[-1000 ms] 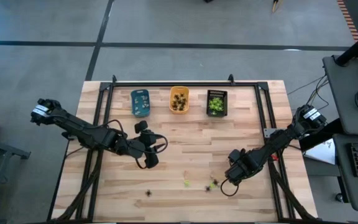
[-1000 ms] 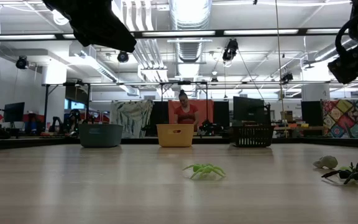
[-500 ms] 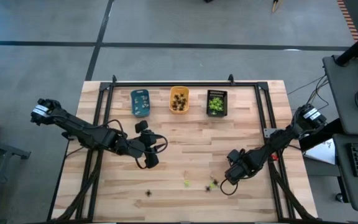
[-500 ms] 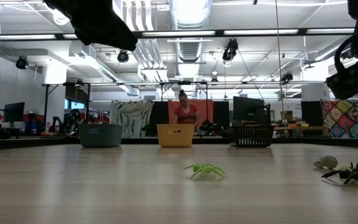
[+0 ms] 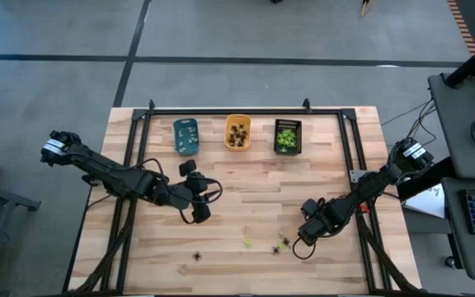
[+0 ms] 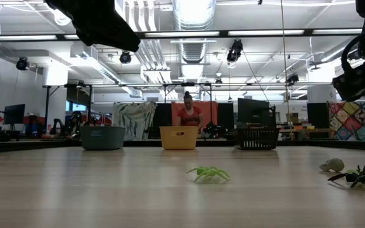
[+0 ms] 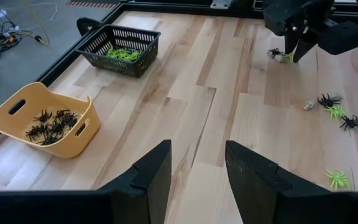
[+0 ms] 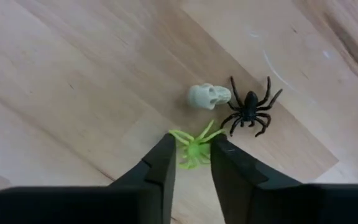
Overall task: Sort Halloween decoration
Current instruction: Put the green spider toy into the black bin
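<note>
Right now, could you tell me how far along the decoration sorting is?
Mostly done: the blue tray, orange tray and black basket already hold figures. In hand: the right end effector brackets a green spider. Left: a pale skull, black spider and a few more on the table. The left end effector waits open.

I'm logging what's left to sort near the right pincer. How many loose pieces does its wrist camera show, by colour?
black spider: 1
yellow-green spider: 1
pale skull: 1
Total: 3
</note>
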Tool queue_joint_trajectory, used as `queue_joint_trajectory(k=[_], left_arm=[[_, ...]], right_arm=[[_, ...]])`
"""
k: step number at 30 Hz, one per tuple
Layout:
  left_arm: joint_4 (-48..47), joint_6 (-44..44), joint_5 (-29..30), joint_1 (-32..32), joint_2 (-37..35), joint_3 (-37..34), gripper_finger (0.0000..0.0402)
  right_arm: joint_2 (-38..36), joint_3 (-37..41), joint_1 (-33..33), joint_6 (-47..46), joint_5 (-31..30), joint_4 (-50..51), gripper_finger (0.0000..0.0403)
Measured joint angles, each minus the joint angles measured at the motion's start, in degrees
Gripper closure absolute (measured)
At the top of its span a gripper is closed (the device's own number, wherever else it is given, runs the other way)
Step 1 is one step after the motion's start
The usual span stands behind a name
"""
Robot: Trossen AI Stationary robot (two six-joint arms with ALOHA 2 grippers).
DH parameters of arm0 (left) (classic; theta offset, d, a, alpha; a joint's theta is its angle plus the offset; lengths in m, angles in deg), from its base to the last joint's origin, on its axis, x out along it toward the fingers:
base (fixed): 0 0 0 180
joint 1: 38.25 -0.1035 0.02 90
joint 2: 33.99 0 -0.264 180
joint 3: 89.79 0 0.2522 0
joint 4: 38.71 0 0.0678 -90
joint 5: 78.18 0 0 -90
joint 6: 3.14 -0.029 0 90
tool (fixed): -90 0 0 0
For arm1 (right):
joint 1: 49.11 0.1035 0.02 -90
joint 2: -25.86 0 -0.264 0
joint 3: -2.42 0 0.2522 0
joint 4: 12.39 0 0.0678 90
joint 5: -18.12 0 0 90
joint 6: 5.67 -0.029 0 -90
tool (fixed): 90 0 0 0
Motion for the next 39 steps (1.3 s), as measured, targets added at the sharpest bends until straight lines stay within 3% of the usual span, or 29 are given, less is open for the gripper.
queue_joint_trajectory(k=[8, 20, 26, 30, 34, 39], left_arm=[[0.0, 0.0, 0.0, 0.0, 0.0, 0.0, 0.0267], [0.0, 0.0, 0.0, 0.0, 0.0, 0.0, 0.0267], [0.1, 0.0, 0.0, 0.0, 0.0, 0.0, 0.0267], [0.1, 0.0, 0.0, 0.0, 0.0, 0.0, 0.0267], [0.1, 0.0, -0.1, 0.0, 0.0, 0.0, 0.0267], [0.2, 0.0, -0.1, 0.0, 0.0, 0.0, 0.0267]], right_arm=[[0.0, -0.3, 0.0, 0.4, 0.0, 0.4, 0.0353], [-3.7, -2.0, 0.0, 1.7, -0.5, 0.6, 0.0356], [-8.6, -2.1, 0.1, 2.0, -6.3, 0.4, 0.0356], [-10.5, -2.1, 0.4, 6.0, -5.6, 0.2, 0.0358], [-10.6, -2.1, 1.8, 16.7, -3.0, 0.2, 0.0371], [-9.1, -1.9, 7.1, 31.3, -10.4, -1.7, 0.0391]])
